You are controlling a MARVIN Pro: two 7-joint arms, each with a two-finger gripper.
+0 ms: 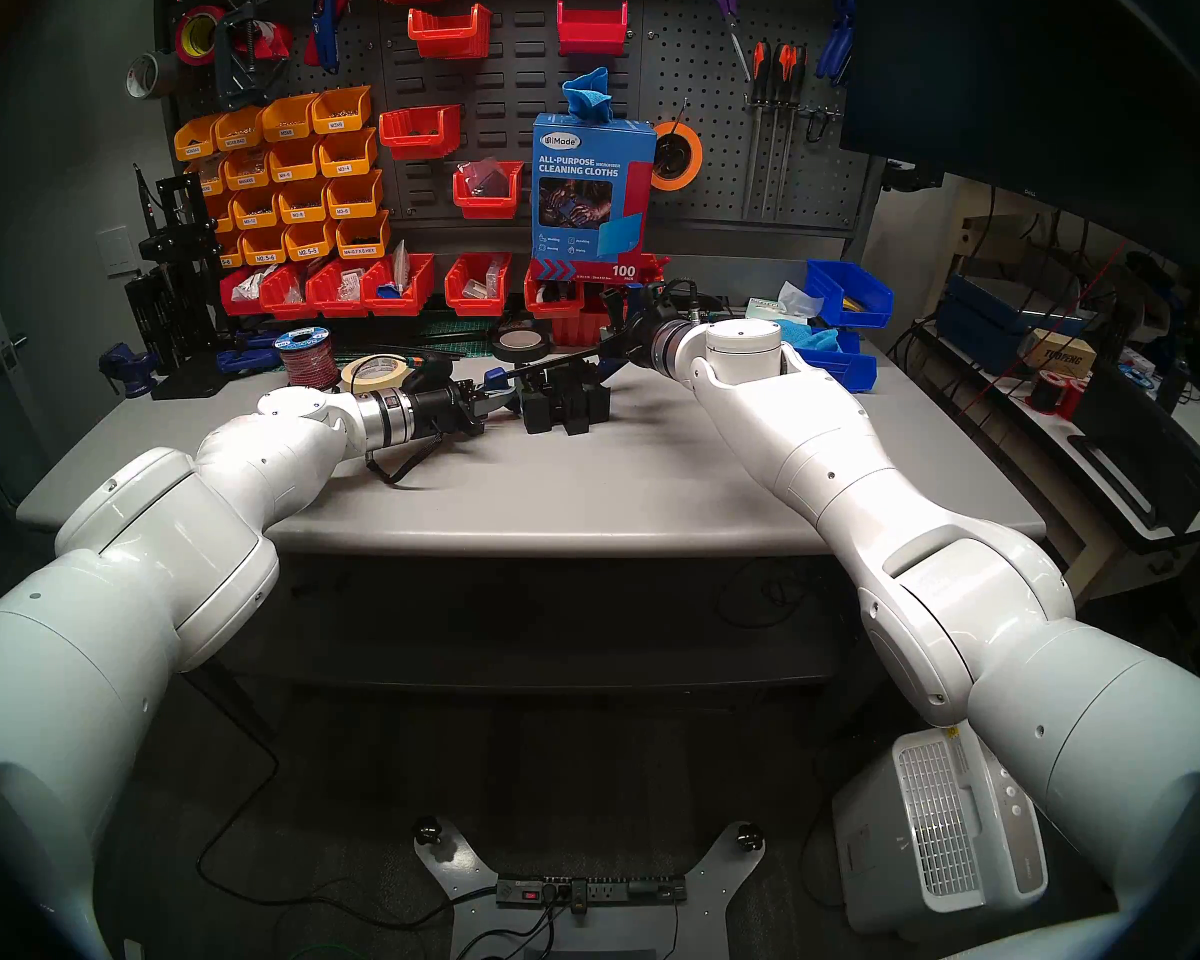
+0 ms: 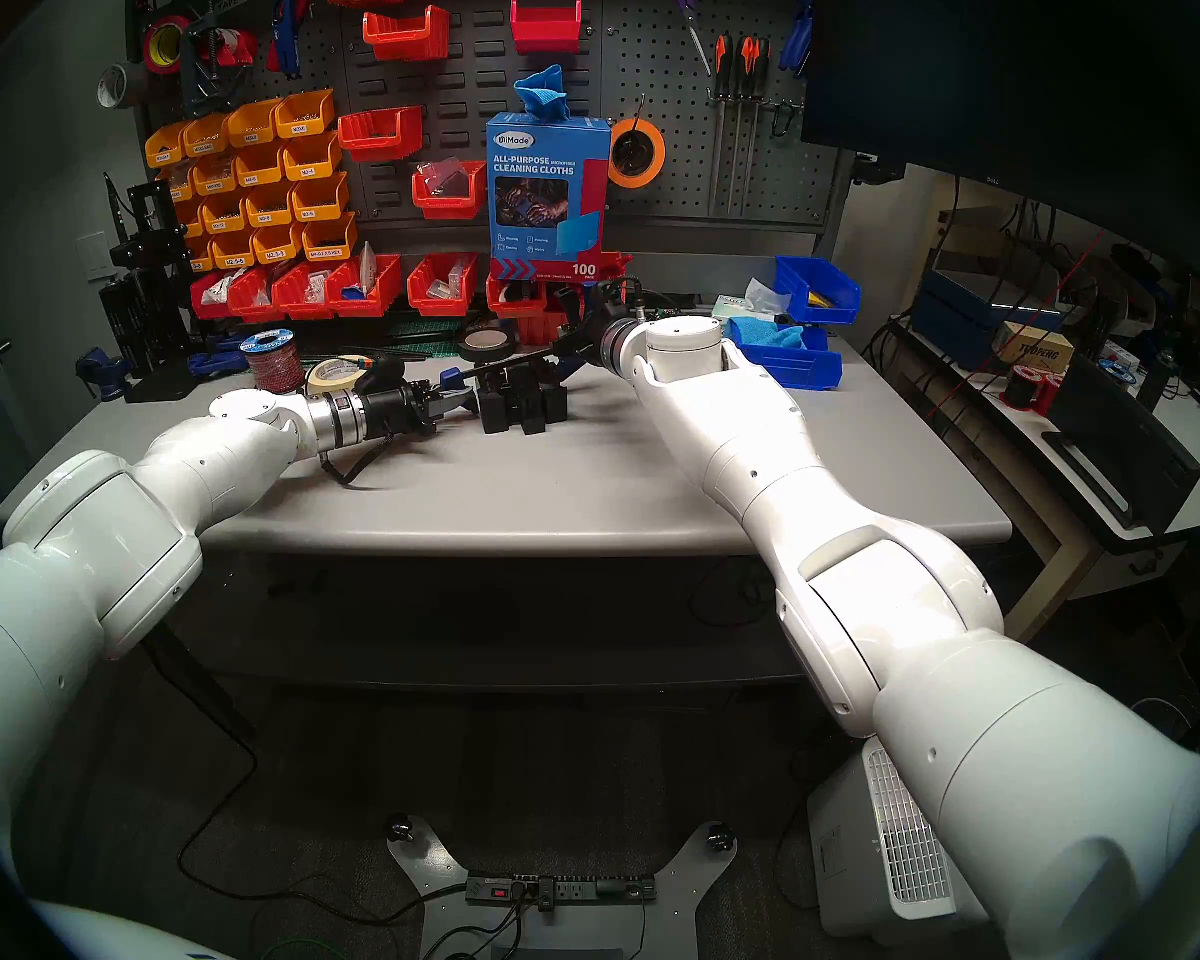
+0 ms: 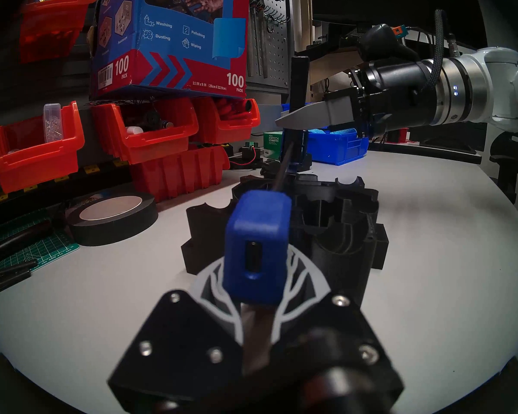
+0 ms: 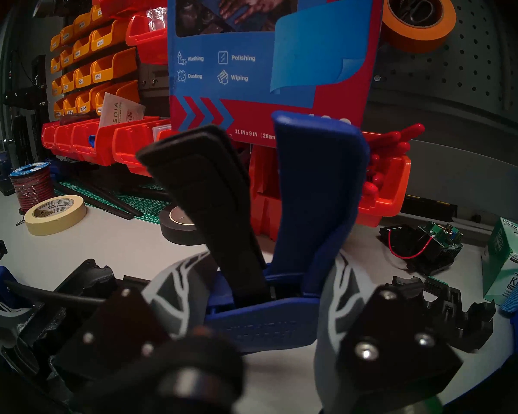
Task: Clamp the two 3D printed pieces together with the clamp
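I hold the clamp with both my arms, and its long black bar is what the next move depends on. In the head view the bar runs from lower left to upper right across the middle of the frame, just above the two pieces. My left gripper is clenched on the blue end jaw at the left end of the bar. In the left wrist view this jaw fills the centre of the frame, between my fingers. My right gripper is clenched on the blue handle body at the right end. In the right wrist view the black trigger and the blue grip stand up from the body toward the top of the frame.

The two pieces stand on the grey surface in the centre of the head view, between my two grippers and below the bar. They are matte black blocks with upright walls and slots, and they stand side by side, very near or touching; I cannot tell if a gap is left between them. The left gripper is the nearer one to them.

I judge that the bar lies along the line of the pieces, so the two blue parts are at the opposite sides of the pair. Whether the jaws already press on the pieces, I cannot tell, because the pieces and the bar are all dark.
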